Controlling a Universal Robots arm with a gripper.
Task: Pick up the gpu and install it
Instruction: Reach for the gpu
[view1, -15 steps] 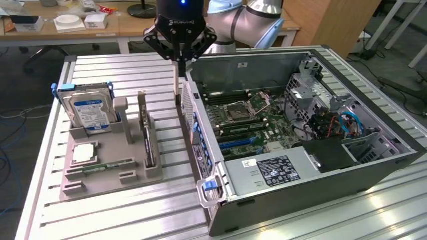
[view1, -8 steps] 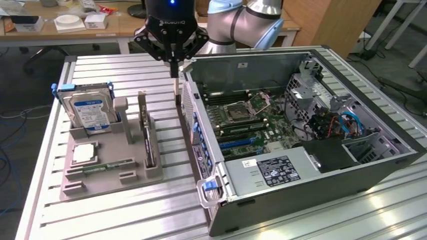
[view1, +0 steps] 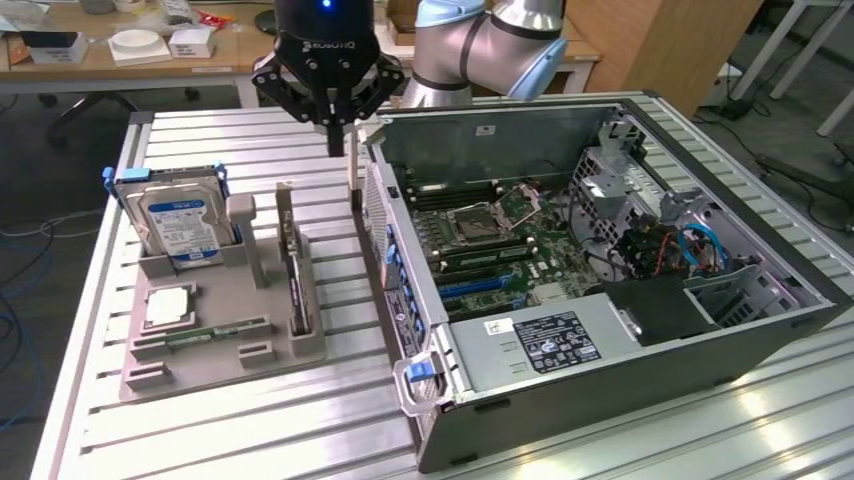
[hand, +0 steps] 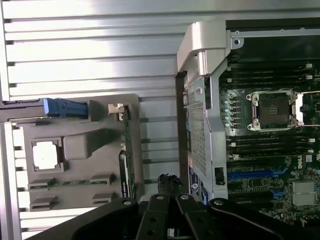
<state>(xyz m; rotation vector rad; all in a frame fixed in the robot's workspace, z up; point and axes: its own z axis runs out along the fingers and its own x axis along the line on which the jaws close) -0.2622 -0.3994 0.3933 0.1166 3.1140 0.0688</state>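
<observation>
So the jaws are shut and empty, not holding the gpu. The card is in the parts tray, standing on edge. In the exterior view the pale piece by the jaws is part of the computer case. In the wrist view the gpu reads as a thin dark strip off to the left of the jaws.

The jaws are just outside the open computer case, right beside its perforated rear wall and not over the motherboard. On the other side of the jaws, lower down on the table, is the grey parts tray. Nearest the jaws on it is the gpu, standing on edge in a slot. Further off are the hard drive with its blue-and-white label, upright in its holder, and a square chip lying flat.
</observation>
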